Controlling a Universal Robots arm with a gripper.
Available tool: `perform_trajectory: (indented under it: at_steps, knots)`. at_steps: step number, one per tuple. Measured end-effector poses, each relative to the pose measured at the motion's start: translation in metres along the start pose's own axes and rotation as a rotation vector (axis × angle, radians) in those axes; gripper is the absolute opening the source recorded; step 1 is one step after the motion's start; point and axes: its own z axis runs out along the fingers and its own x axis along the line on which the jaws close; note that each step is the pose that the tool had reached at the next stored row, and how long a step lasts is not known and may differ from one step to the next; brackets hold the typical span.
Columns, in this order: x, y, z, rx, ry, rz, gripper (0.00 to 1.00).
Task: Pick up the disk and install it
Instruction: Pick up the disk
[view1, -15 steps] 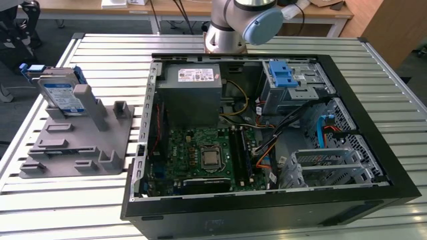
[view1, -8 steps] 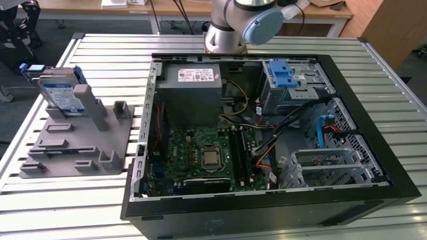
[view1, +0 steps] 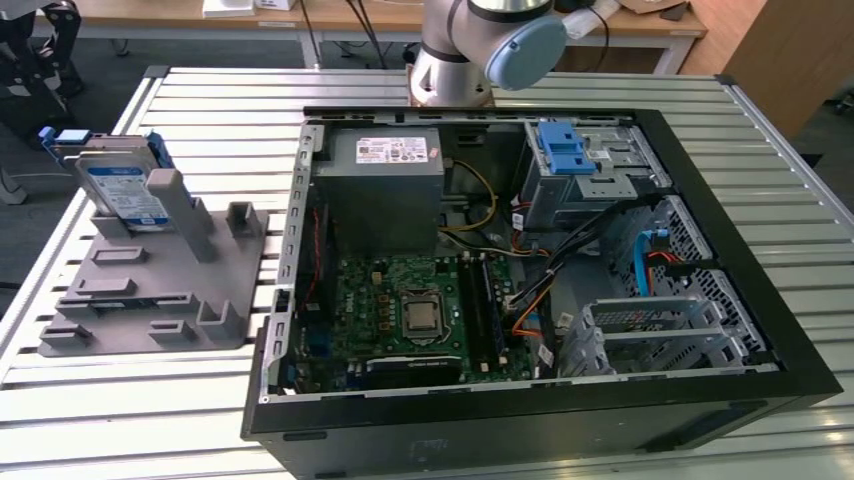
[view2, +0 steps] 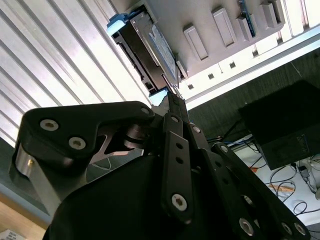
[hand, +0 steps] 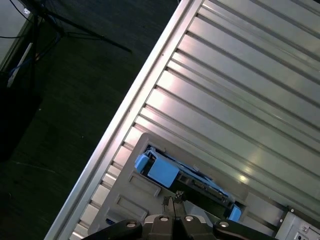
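In the exterior view the disk (view1: 123, 190) is seen on end, long axis tilted upward; in the first wrist view the gripper (hand: 172, 204) is seen closed, empty.

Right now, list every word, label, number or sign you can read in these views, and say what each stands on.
No text here is legible.
Disk, standing in the grey holder: white-and-blue label, print too small to read.
Power supply in the computer case: white sticker, print too small to read.
Motherboard: markings too small to read.
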Motion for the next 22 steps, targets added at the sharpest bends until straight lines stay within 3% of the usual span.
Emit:
perform_trajectory:
  at_steps: [12,22]
  knots:
    - [0.0,0.0,0.0,-0.0012,0.003,-0.069,0.11]
    - [0.0,0.0,0.0,-0.0012,0.0031,-0.07,0.11]
